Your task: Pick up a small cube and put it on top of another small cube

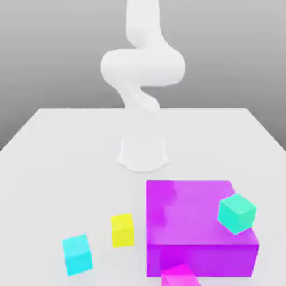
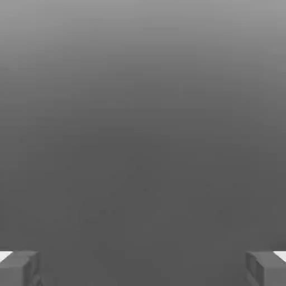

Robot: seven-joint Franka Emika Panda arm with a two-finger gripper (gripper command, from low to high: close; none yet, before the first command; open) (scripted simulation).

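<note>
Cyan cube [image 1: 76, 253], teal-green cube [image 1: 237, 213], yellow cube [image 1: 122, 230], purple block [image 1: 190, 218], white table [image 1: 67, 167].

Smooth white arm [image 1: 142, 72], round white base [image 1: 143, 153]

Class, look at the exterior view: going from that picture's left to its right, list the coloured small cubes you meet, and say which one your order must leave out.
cyan cube → yellow cube → teal-green cube. The small magenta cube overlaps the big purple block at the picture's lower edge, so it is left out.
</note>
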